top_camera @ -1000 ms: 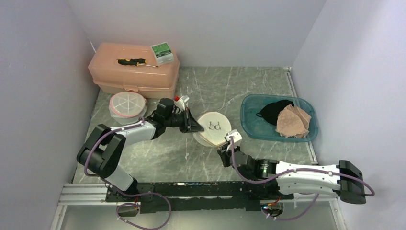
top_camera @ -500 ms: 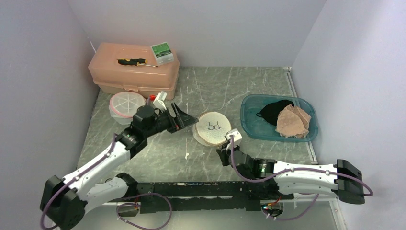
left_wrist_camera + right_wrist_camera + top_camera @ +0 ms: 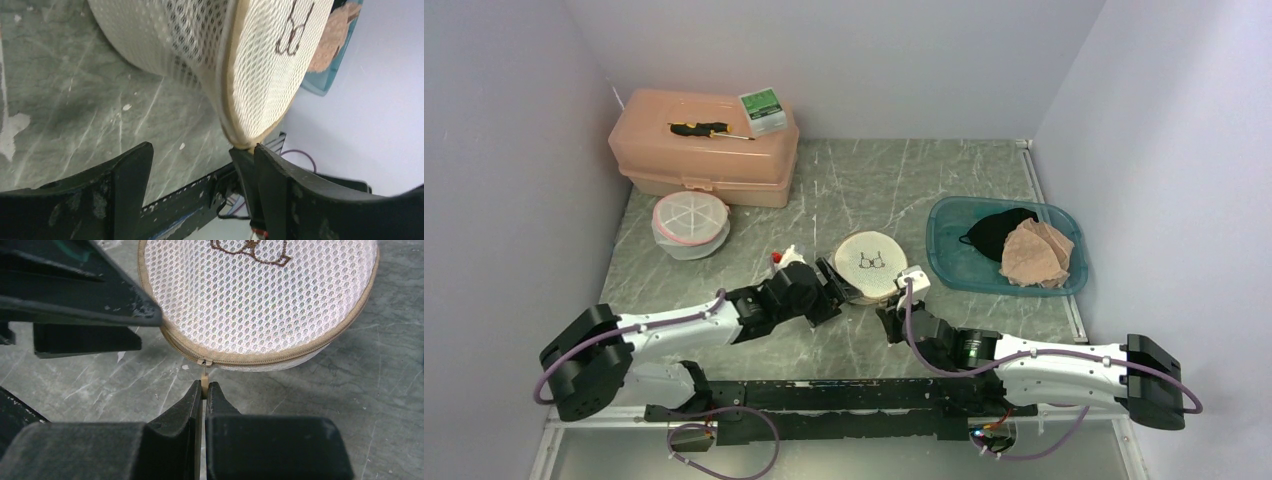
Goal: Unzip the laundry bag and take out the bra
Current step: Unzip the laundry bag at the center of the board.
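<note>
Two grippers are at the laundry bag (image 3: 869, 262), which lies in the middle of the bench (image 3: 984, 180), zip closed all round as far as we can see. The right gripper (image 3: 203, 390) is pinched tight on the zipper pull (image 3: 204, 377) at the bag's near rim, the same as a second ago. The left gripper (image 3: 197, 150) is what has changed. A second ago it was closed at the bag's left side, then it lifted off and sprang wide. Now it sits low at the near-left edge, jaws wide, the tan rim just inside one finger, holding nothing. We judge it is taking a fresh hold to brace the bag before the pull runs. We cannot see the bra; presumably it is inside the mesh.
</note>
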Tool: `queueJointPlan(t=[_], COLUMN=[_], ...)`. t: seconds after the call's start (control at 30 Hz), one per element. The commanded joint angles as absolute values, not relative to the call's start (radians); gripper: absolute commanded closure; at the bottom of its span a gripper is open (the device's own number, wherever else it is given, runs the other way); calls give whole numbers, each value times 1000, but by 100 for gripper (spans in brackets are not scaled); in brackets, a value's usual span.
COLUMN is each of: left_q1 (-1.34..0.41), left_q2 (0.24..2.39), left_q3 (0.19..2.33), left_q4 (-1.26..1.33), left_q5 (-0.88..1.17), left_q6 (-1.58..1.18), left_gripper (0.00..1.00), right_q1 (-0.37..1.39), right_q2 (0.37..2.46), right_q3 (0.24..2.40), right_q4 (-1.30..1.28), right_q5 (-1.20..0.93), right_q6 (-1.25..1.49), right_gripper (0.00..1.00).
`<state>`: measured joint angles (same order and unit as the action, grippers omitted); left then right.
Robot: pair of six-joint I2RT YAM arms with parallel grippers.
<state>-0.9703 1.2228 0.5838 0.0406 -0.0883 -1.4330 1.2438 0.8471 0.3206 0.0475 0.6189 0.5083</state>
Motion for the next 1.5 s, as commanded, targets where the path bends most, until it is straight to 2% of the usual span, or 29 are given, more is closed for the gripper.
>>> queueJointPlan(t=[0.0, 0.1, 0.3, 0.37, 0.6, 0.77, 0.93, 1.13, 1.27, 1.47], left_q1=[-977, -975, -972, -968, -949, -929, -896, -845, -766, -614], left_q2=[1273, 1321, 1381, 1390, 1371, 1345, 1307, 1295, 1308, 1348], left_q3=[660, 682, 703, 700, 671, 673, 647, 634, 671, 872], left_q4=[139, 158, 193, 204, 208, 168, 170, 213, 209, 125], left_q5=[-169, -172, -163, -156, -144, -124, -89, 20, 183, 526], left_q6=[-1491, -1494, -1491, -1485, -1474, -1440, -1413, -1338, -1213, -947], left_gripper=[24, 27, 42, 51, 96, 97, 97, 97, 97, 97], right_q1=[1241, 1240, 1241, 1241, 1232, 1200, 1090, 997, 1039, 1237], right_q2=[827, 829, 842, 841, 819, 818, 791, 761, 679, 635], right_q3=[362, 357, 348, 347, 341, 334, 308, 302, 306, 383], right_q4=[67, 67, 78, 79, 29, -30, -51, -59, -30, -59], right_q5=[609, 604, 600, 602, 639, 661, 601, 556, 563, 687], right_q6=[506, 510, 512, 512, 525, 566, 612, 615, 537, 428], right_gripper=[100, 100, 100, 100, 100, 100, 100, 100, 100, 100])
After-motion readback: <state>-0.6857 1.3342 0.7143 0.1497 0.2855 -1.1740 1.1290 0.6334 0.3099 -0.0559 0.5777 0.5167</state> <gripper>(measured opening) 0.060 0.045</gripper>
